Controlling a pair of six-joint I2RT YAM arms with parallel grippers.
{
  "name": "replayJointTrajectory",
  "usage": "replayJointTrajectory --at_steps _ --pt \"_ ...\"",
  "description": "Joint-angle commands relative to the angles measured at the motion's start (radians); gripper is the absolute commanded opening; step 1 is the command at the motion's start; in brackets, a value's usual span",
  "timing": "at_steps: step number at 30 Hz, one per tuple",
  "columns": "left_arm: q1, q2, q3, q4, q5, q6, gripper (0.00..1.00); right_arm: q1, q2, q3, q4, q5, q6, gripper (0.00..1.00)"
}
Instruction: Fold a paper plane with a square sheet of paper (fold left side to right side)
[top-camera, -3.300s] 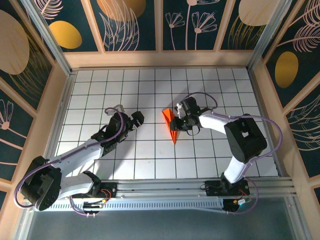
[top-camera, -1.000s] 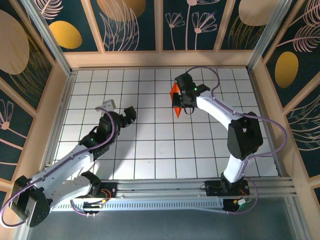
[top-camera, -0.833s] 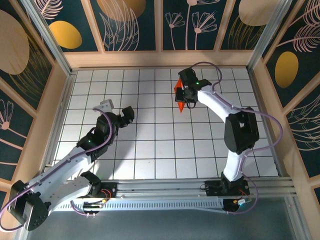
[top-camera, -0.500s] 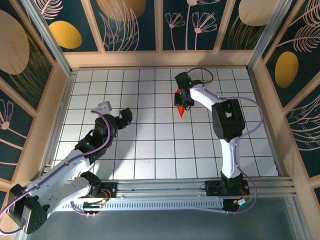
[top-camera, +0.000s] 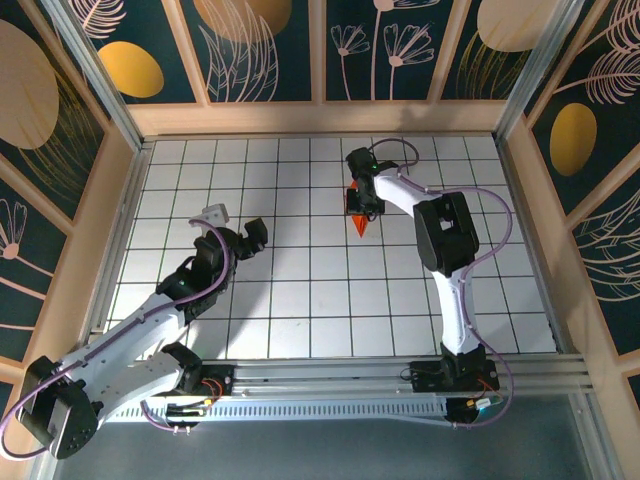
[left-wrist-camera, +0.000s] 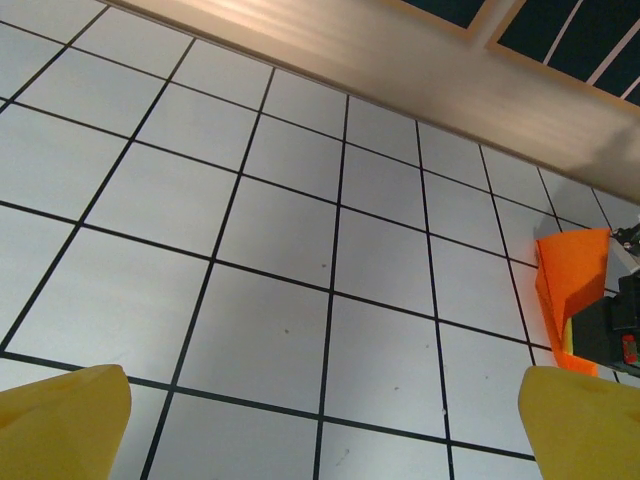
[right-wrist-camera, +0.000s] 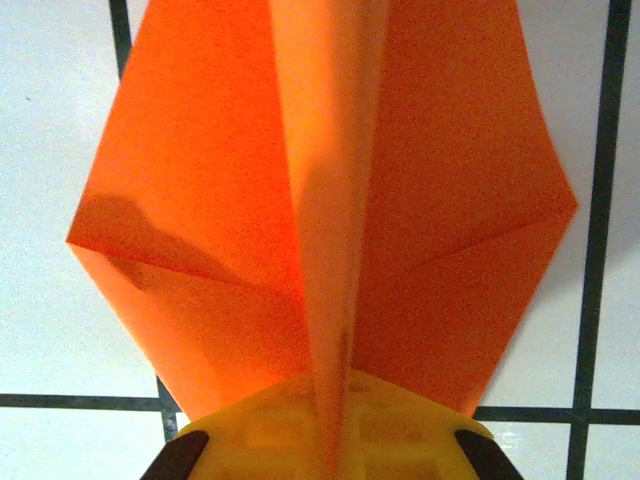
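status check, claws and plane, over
Left claw open, holding nothing, well apart from the plane. Right claw shut on plane, pinching its centre fold. Nothing seen in the way.

A white tabletop (top-camera: 300, 300) ruled with black grid lines fills the middle of the frame. Pale wooden rails (top-camera: 320, 118) border its top and sides. Beyond them stand dark teal wall panels (top-camera: 285, 75) painted with cream leaves and gold discs (top-camera: 130, 68). A metal rail (top-camera: 330, 376) crosses the bottom.
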Motion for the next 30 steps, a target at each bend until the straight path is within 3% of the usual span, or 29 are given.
replayJointTrajectory --at_steps 1,6,14,19,26,30 --pt "0.006 0.000 0.004 0.000 -0.006 0.014 0.99 -0.003 0.026 0.022 -0.015 0.025 -0.004 0.03" --pt "0.006 -0.004 0.009 -0.012 -0.019 0.024 0.99 0.001 0.030 0.004 -0.003 0.022 -0.003 0.17" --pt "0.007 0.014 0.063 -0.099 -0.149 0.086 0.99 0.015 0.014 -0.007 0.004 0.054 -0.011 0.40" --pt "0.011 0.044 0.084 -0.097 -0.155 0.088 0.99 0.028 -0.018 -0.010 0.003 0.064 -0.012 0.43" --pt "0.060 0.098 0.112 -0.052 -0.035 0.065 0.99 0.034 -0.093 -0.021 -0.015 0.067 -0.007 0.43" --pt "0.117 0.128 0.114 -0.031 0.036 0.055 0.99 0.044 -0.149 -0.054 -0.020 0.062 0.002 0.49"
